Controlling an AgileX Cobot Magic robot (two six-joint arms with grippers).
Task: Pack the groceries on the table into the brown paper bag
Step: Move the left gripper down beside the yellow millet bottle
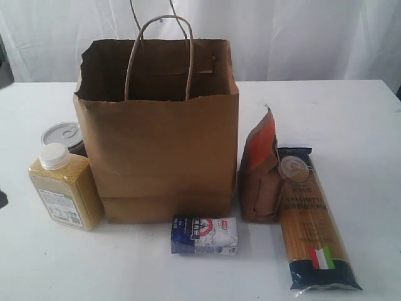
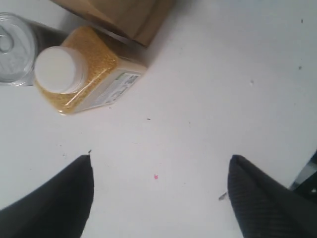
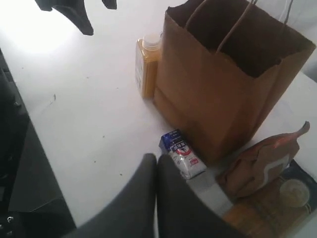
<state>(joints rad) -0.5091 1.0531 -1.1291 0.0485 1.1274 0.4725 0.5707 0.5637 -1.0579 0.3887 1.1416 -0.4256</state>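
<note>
The brown paper bag [image 1: 156, 125] stands open on the white table [image 1: 363, 125]. To its left are a tin can [image 1: 62, 135] and a yellow white-capped bottle [image 1: 66, 188]. A blue-white carton [image 1: 205, 236] lies in front of it. On its right a brown-orange pouch [image 1: 260, 175] stands beside the spaghetti packet [image 1: 313, 219]. Only part of my left gripper shows in the exterior view. My left gripper [image 2: 161, 158] is open over bare table, short of the bottle [image 2: 84, 74] and can [image 2: 15, 47]. My right gripper [image 3: 157, 157] is shut and empty, its tips high above the table.
In the right wrist view the table's edge drops to dark equipment [image 3: 20, 163]. A dark arm part [image 3: 74, 12] hangs over the table beyond the bottle [image 3: 147, 64]. White curtains [image 1: 301, 37] hang behind the table.
</note>
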